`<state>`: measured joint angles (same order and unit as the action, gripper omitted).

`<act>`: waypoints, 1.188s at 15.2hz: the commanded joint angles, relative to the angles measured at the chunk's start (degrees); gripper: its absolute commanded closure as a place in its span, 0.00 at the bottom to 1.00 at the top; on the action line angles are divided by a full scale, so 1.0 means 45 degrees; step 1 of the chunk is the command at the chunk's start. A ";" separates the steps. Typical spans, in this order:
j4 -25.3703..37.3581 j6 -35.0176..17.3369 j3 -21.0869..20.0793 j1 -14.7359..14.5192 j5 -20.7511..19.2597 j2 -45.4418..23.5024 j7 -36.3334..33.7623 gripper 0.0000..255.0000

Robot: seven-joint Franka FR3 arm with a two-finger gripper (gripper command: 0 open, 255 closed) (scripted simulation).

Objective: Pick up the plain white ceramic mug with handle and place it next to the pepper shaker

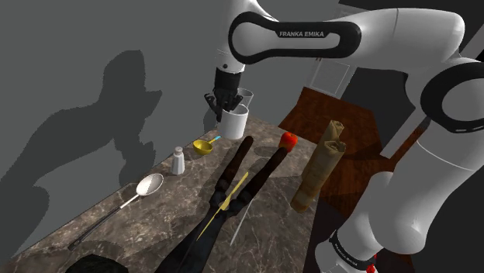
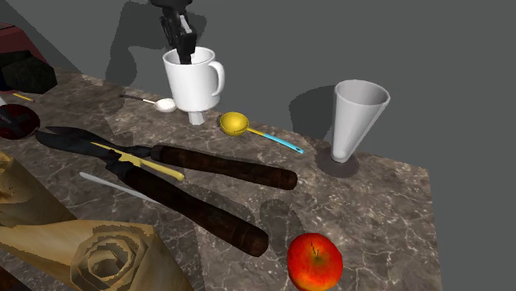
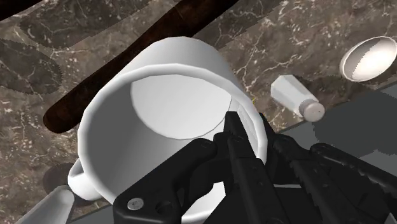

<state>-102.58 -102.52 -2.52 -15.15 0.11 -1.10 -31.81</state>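
Note:
The plain white mug (image 1: pixel 234 122) with a handle hangs a little above the dark marble table (image 1: pixel 267 205), clasped at its rim. My black gripper (image 1: pixel 227 101) is shut on that rim, one finger inside the mug and one outside. In the second exterior view the mug (image 2: pixel 192 80) hangs under the gripper (image 2: pixel 183 48), handle toward that view's right. The wrist view looks into the tilted mug (image 3: pixel 159 108) past the gripper (image 3: pixel 251 130). The small white pepper shaker (image 1: pixel 178 160) stands on the table toward the shoulder view's left of the mug. It also shows below the mug (image 2: pixel 196 116) and beyond its rim (image 3: pixel 296 97).
Large shears (image 1: pixel 233 190) with dark handles lie across the middle of the table. A yellow measuring spoon (image 1: pixel 205 145), a metal ladle (image 1: pixel 147 186), a red apple (image 1: pixel 288 140), a tall white cup (image 2: pixel 357 116) and a wooden piece (image 1: pixel 318 167) lie around.

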 commanded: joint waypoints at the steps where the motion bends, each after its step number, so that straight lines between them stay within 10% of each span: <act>1: 0.0066 -0.0012 -0.0319 -0.0332 0.0002 -0.0070 -0.0664 1.00; 10: 0.1781 0.0342 -0.1626 -0.1837 -0.0214 -0.1440 -0.3504 1.00; 18: 0.0527 -0.1002 -0.1608 -0.1838 -0.0233 -0.1530 -0.3511 1.00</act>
<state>-99.62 -106.21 -9.78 -23.44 -0.90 -7.80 -47.63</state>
